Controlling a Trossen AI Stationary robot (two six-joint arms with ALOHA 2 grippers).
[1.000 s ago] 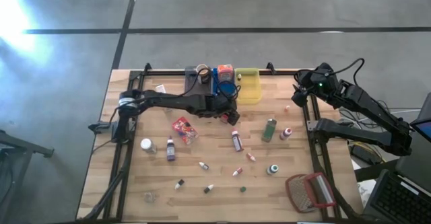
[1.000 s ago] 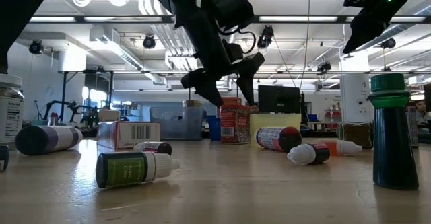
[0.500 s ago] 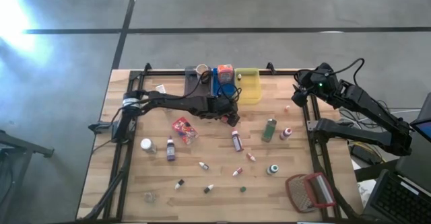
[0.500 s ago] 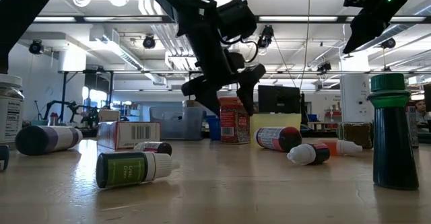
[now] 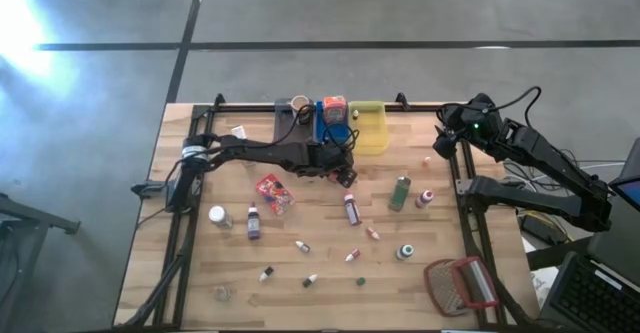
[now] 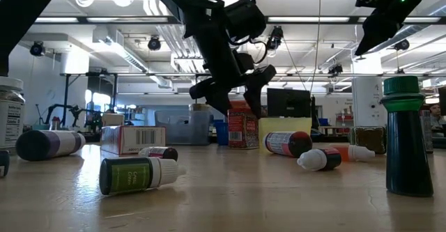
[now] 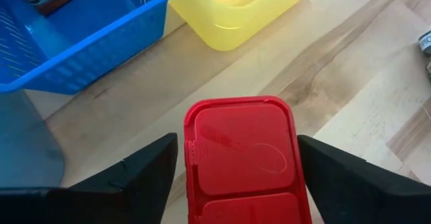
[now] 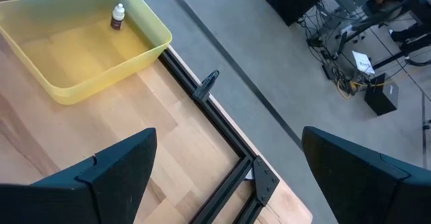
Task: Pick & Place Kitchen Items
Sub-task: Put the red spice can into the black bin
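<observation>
We're over the back-middle of the pale, grained wooden table (image 5: 200,273), where the left gripper (image 5: 345,171) hangs just in front of the bins, and its wrist view shows two dark, wedge-shaped fingers (image 7: 138,173) standing either side of a red-lidded container (image 7: 246,160): a glossy, rounded-rectangle plastic lid with a moulded spoon outline, a sliver of gap visible on each side, so we read the jaws as apart and not clamping. From table height that container (image 6: 243,128) is a red printed carton standing upright beneath the gripper. Behind it we count three bins along the back edge: a grey one (image 5: 292,121), a slatted blue plastic basket (image 5: 322,131) with an orange box (image 5: 334,106) in it, and a smooth, translucent yellow tub (image 5: 369,138) with one tiny bottle (image 8: 118,17) standing inside. Scattered toward the front edge we see small round dropper bottles on their sides, a crinkly red packet (image 5: 272,192) left of centre, and a tall dark green bottle (image 5: 400,192) toward the right. A red-framed mesh object (image 5: 462,283) sits at the front-right corner. The right gripper (image 5: 445,139) waits raised above the back-right corner, its two fingers (image 8: 87,177) spread wide with nothing between them.
</observation>
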